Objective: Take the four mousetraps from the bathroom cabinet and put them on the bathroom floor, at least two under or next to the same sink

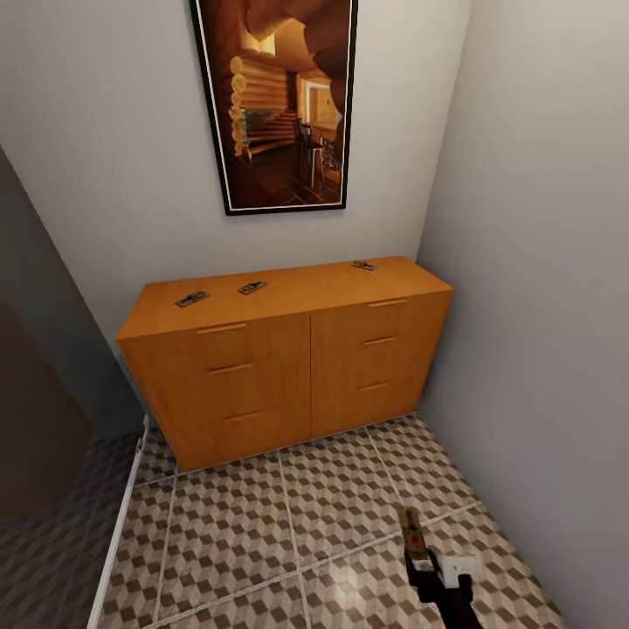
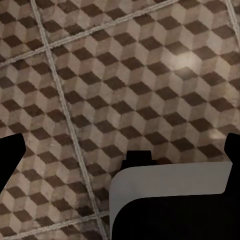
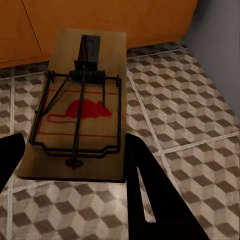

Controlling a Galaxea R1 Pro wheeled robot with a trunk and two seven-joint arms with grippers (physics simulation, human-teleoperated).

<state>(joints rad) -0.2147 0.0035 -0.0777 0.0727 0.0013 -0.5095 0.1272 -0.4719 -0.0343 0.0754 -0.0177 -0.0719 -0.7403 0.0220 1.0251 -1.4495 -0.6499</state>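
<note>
Fingers of the right gripper (image 1: 425,559) grip one mousetrap (image 3: 80,107): the right wrist view shows the wooden board with its red mouse mark and dark wire spring sitting between the two dark fingers (image 3: 150,185), held above the bathroom floor (image 3: 190,120). From the head view this held mousetrap (image 1: 413,530) sticks out past the gripper toward the cabinet (image 1: 288,367), well in front of its right-hand drawers. Three more mousetraps lie on the cabinet's top: one near its left end (image 1: 190,299), one just to the right of that (image 1: 252,286), and one toward the right end by the back wall (image 1: 363,265). The left gripper (image 2: 125,150) hangs over bare floor tiles (image 2: 125,75), its fingers (image 2: 10,155) spread apart with nothing between them. Above the cabinet hangs a framed picture (image 1: 279,96) of a log interior. A grey wall (image 1: 542,288) stands at the cabinet's right side.
</note>
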